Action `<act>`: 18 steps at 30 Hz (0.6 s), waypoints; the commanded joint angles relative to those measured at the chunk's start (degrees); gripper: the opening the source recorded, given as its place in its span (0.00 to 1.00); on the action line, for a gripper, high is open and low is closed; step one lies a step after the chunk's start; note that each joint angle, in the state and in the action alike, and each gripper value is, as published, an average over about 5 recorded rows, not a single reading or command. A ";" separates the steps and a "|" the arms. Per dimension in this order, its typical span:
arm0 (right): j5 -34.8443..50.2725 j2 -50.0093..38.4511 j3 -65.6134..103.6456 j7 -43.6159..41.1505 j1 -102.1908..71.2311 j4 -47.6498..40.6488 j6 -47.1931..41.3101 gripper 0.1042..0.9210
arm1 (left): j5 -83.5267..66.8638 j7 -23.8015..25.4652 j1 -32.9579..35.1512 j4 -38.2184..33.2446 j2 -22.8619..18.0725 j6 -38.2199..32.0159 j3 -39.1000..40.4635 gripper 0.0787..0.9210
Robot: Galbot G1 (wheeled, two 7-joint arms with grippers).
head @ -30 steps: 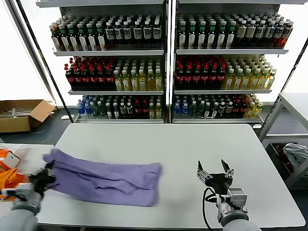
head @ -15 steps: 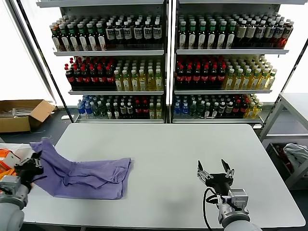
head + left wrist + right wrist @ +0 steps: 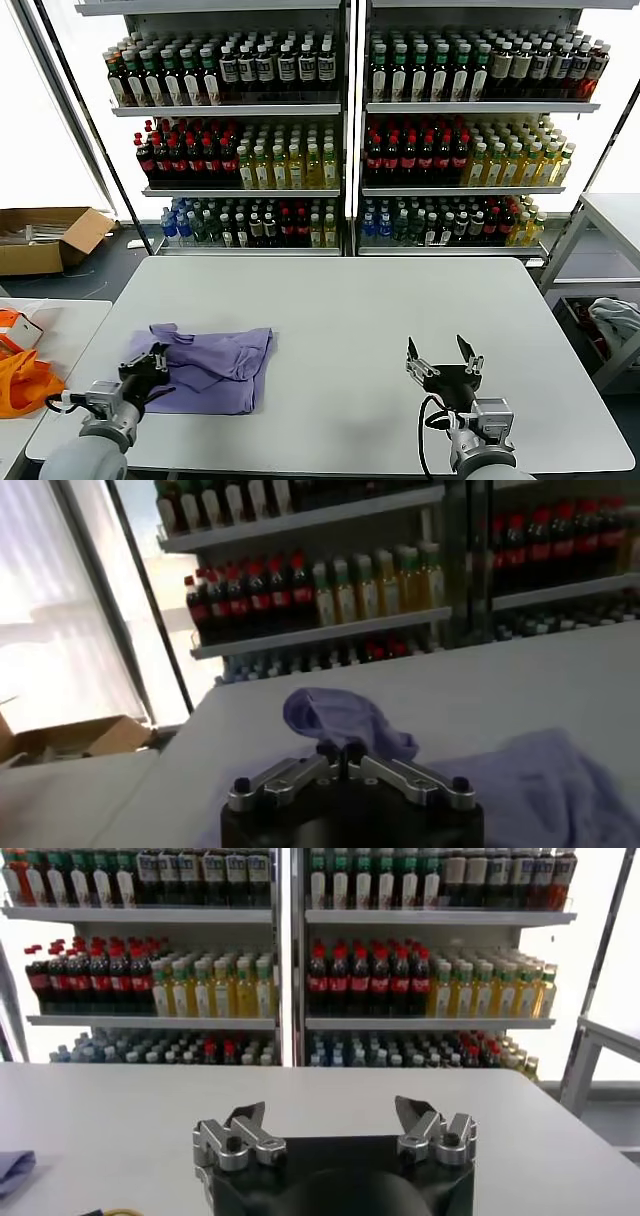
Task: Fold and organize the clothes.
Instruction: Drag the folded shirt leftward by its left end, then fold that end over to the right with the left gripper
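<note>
The lavender T-shirt (image 3: 213, 367) lies in a loosely folded heap on the near left part of the white worktop (image 3: 370, 310), its plain side up, with creases running across it and one rounded fold raised at the far left corner. The left tool (image 3: 150, 364) sits low at the shirt's left edge, its fingers drawn together, and the left wrist view shows the fingertips (image 3: 340, 752) meeting right against a bunched-up ridge of the T-shirt (image 3: 345, 718); whether fabric is actually pinched between them cannot be told. More of the purple cloth spreads flat on the worktop beside that ridge. The right tool (image 3: 444, 362) hangs over the near right part of the worktop, well apart from the shirt, with its two fingers spread wide and nothing between them; the right wrist view shows the same tool (image 3: 335, 1131) with its dark fingertips standing apart above bare white surface, and a small corner of the shirt (image 3: 14, 1170) shows at the edge of that view. To the robot's left, off the main worktop, a piece of bright orange fabric (image 3: 24, 382) rests on a lower side table. Behind the worktop stand shelves of bottles (image 3: 345, 130), and a cardboard box (image 3: 45, 237) sits on the floor at the far left.
</note>
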 commanded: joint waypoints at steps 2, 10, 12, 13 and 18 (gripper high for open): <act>-0.88 0.54 -0.27 0.00 -1.21 0.41 0.21 0.88 | -4.62 -1.18 -1.86 -2.32 -3.44 2.63 5.46 0.02; -2.31 1.43 -0.60 -0.07 -2.86 0.57 0.93 0.88 | -4.97 -2.32 -2.53 -2.51 -3.97 3.52 8.23 0.02; -2.64 1.72 -0.63 -0.04 -2.92 0.16 1.05 0.88 | -5.25 -2.68 -3.05 -2.07 -4.20 3.99 8.98 0.02; -2.84 1.89 -0.69 -0.03 -2.91 -0.11 1.11 0.88 | -5.27 -2.81 -3.44 -1.78 -4.36 4.18 9.36 0.02; -3.88 2.75 -1.21 -0.13 -3.13 -1.06 1.59 0.88 | -4.56 -2.90 -4.93 -0.29 -5.23 4.72 11.50 0.02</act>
